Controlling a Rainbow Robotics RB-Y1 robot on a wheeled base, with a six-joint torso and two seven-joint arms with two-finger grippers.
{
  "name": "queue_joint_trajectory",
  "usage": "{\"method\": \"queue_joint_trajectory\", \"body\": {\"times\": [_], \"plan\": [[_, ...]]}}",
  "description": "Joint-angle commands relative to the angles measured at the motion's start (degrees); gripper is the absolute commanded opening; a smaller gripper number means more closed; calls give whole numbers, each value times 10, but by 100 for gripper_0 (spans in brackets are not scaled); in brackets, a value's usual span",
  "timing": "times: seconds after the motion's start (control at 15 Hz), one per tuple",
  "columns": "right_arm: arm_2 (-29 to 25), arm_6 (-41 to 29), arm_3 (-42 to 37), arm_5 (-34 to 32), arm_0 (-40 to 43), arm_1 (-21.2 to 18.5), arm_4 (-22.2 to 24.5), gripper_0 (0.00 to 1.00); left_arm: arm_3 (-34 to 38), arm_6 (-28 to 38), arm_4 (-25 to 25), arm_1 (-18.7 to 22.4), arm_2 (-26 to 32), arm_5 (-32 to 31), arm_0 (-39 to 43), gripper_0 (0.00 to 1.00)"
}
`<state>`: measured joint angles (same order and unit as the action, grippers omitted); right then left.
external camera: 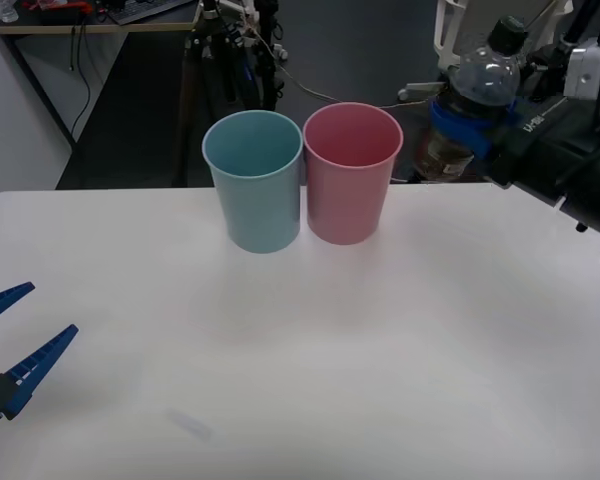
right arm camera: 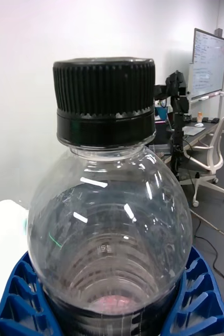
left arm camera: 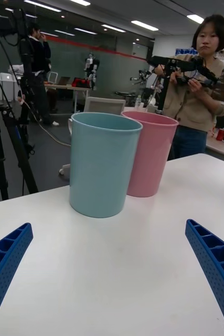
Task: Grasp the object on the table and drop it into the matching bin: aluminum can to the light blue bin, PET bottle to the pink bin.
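Front view: the right gripper (external camera: 470, 135) is raised at the right of the scene, above table (external camera: 400, 340) height, with its blue fingers closed around the body of the PET bottle (external camera: 480, 100). The bottle is clear of the table and to the right of the pink bin (external camera: 350, 185), not yet over its opening. The light blue bin (external camera: 255, 180) stands just beside the pink bin, on its left. The bottle's long axis runs roughly upright, tilted slightly, with the black cap pointing up and the labelled lower body below the fingers. The left gripper (external camera: 10, 345) waits raised at the left edge of the table, fingers spread wide and holding nothing.

Right wrist view: the bottle (right arm camera: 109, 231) is seated between the ribbed blue fingers (right arm camera: 198, 302), which hold it below the shoulder. The cap (right arm camera: 105, 100) points up, along the bottle's axis.

Left wrist view: both bins stand upright and open, the light blue bin (left arm camera: 102, 163) nearer, the pink bin (left arm camera: 149, 152) behind and touching or nearly touching it. The left fingers (left arm camera: 214, 262) are wide apart.

Procedure for the step in hand, as judged: carry the bottle leftward until it is centred over the pink rim. Keep it clear of the rim and well away from the blue opening. Hold the axis near vertical so it drops base first, and release only then
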<state>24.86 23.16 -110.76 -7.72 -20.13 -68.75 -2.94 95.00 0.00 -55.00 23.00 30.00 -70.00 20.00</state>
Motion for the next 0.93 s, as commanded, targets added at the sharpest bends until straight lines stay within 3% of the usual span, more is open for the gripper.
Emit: {"method": "queue_joint_trajectory", "body": {"times": [0.07, 0.4, 0.93], "plan": [[78, 7, 80, 0, -109, 12, -57, 0, 0, 0, 0, 0, 0, 0, 0, 100], [198, 14, 213, 21, -275, 68, -113, 0, 0, 0, 0, 0, 0, 0, 0, 100], [224, 28, 322, 59, -337, 183, -103, 0, 0, 0, 0, 0, 0, 0, 0, 100]]}}
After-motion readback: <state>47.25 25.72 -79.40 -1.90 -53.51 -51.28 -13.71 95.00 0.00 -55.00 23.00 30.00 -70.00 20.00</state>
